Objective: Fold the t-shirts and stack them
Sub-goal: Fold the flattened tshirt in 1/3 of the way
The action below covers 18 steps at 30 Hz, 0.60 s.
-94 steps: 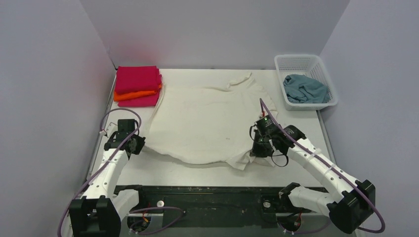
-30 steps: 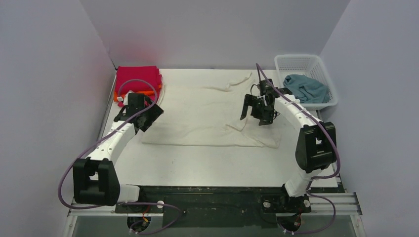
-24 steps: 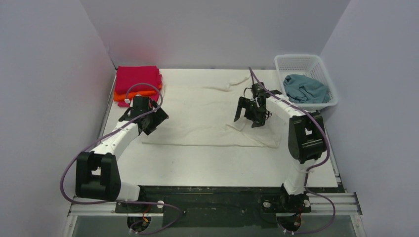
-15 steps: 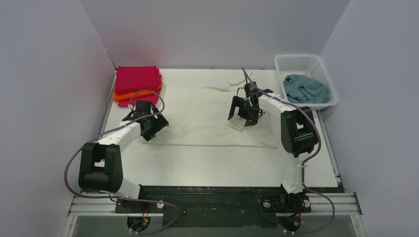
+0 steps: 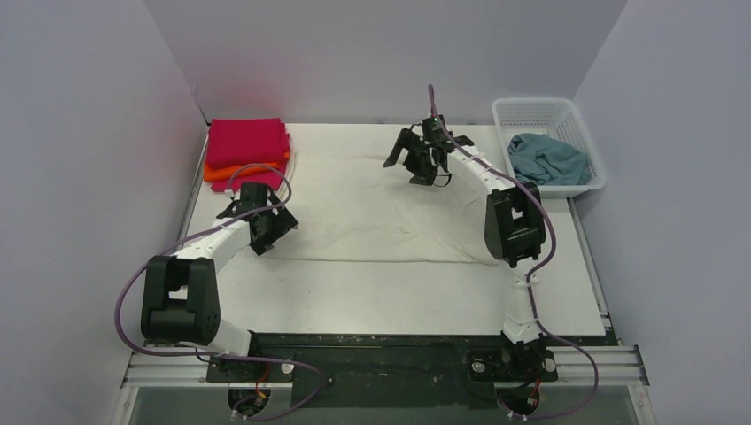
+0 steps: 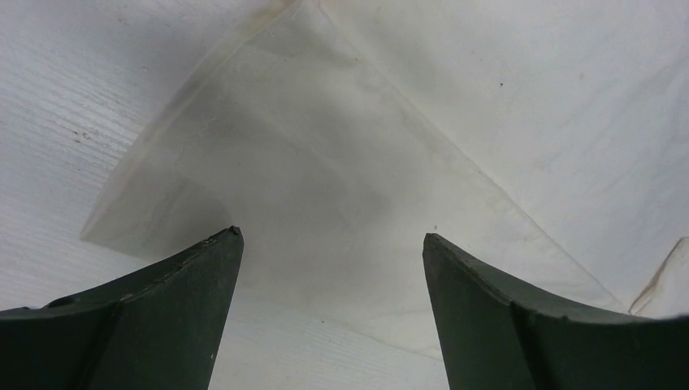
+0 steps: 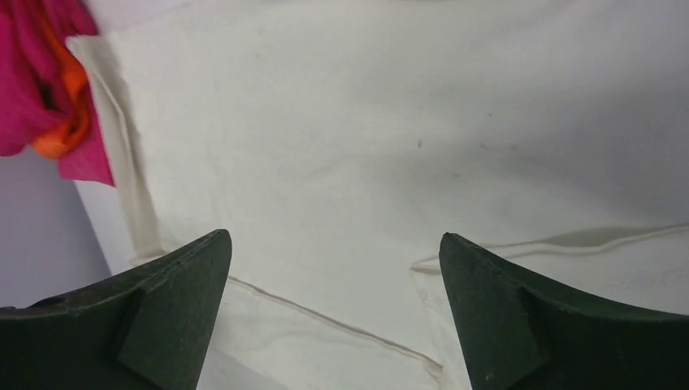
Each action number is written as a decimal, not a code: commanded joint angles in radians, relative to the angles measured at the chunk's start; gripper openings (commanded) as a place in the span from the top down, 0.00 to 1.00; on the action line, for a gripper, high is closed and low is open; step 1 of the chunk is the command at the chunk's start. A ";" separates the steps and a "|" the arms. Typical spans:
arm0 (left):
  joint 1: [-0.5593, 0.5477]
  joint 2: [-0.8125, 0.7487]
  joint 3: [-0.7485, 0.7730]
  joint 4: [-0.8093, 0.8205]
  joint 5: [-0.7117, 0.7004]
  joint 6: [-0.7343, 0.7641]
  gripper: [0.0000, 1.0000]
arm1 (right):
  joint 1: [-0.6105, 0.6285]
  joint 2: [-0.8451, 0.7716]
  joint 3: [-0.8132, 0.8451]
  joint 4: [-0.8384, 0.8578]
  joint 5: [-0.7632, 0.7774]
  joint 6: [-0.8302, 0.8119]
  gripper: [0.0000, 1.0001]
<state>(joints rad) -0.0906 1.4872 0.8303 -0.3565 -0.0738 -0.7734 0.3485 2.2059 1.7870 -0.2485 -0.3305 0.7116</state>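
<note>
A cream t-shirt [image 5: 372,212] lies folded across the middle of the table, its fold edge toward me. My left gripper [image 5: 269,232] hovers open over the shirt's near-left corner [image 6: 325,162], nothing between its fingers [image 6: 171,301]. My right gripper [image 5: 404,167] is open above the shirt's far edge near the far sleeve, jaws wide over cream cloth [image 7: 366,162] and a seam. A folded stack of magenta-pink and orange t-shirts [image 5: 246,152] sits at the back left, seen also in the right wrist view as the pink stack [image 7: 41,81]. A grey-blue t-shirt [image 5: 547,159] lies crumpled in the basket.
The white mesh basket [image 5: 531,104] stands at the back right corner. Grey walls close in the table on three sides. Bare white tabletop [image 5: 381,297] runs between the shirt and the arm bases.
A strip along the shirt's near side has been folded up toward the back. Over the last second my right gripper travelled to the back toward the far sleeve; my left one dropped slightly to the near-left corner.
</note>
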 commanded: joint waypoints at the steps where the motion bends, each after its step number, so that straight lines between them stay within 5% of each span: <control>1: 0.002 -0.041 0.039 0.018 -0.008 0.007 0.08 | -0.022 -0.047 0.076 -0.022 0.040 0.070 0.05; 9: -0.038 0.009 0.073 0.126 0.070 0.006 0.08 | -0.047 -0.445 -0.521 -0.120 0.223 -0.043 0.05; 18: -0.038 0.182 0.064 0.147 0.083 0.024 0.08 | -0.076 -0.481 -0.798 -0.102 0.284 -0.043 0.06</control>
<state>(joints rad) -0.1295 1.6207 0.8818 -0.2214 -0.0010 -0.7708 0.2890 1.7443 1.0515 -0.3267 -0.1215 0.6834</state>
